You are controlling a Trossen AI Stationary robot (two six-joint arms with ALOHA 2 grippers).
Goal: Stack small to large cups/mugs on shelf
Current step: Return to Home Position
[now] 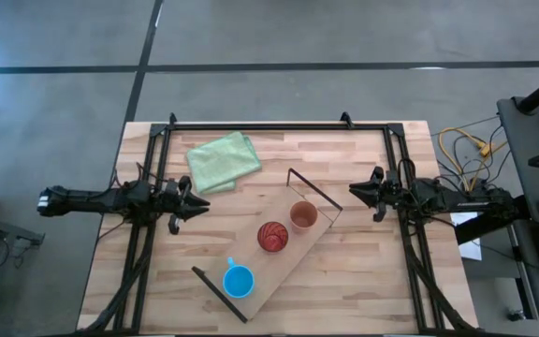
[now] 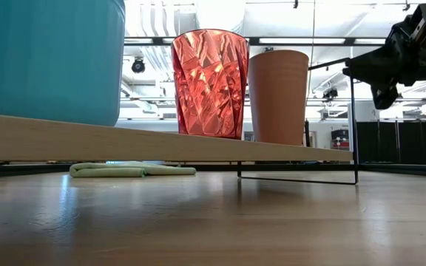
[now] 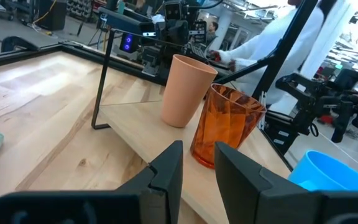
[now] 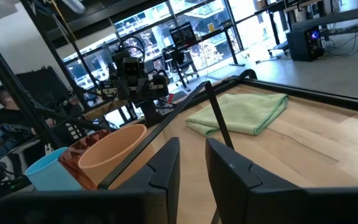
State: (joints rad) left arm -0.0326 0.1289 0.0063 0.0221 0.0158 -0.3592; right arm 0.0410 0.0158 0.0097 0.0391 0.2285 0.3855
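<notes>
The shelf [image 1: 284, 257] lies aslant on the tabletop, its light-wood board raised on thin black frame ends [image 2: 353, 125]. Three cups stand on it in a row: the blue mug [image 1: 239, 281] at the near end, the red ribbed tumbler [image 1: 272, 236] in the middle, and the brown-orange cup [image 1: 303, 216] toward the far end. My left gripper [image 1: 202, 199] hovers left of the shelf, slightly open and empty; its wrist view [image 3: 197, 162] faces the tumbler [image 3: 225, 127]. My right gripper [image 1: 354, 190] hovers right of the shelf's far end, slightly open and empty [image 4: 192, 155].
A folded green cloth [image 1: 223, 159] lies at the table's far left, behind the shelf. A black metal frame [image 1: 279, 125] runs along the table's far edge and both sides. People show in the room beyond the table [image 4: 2, 99].
</notes>
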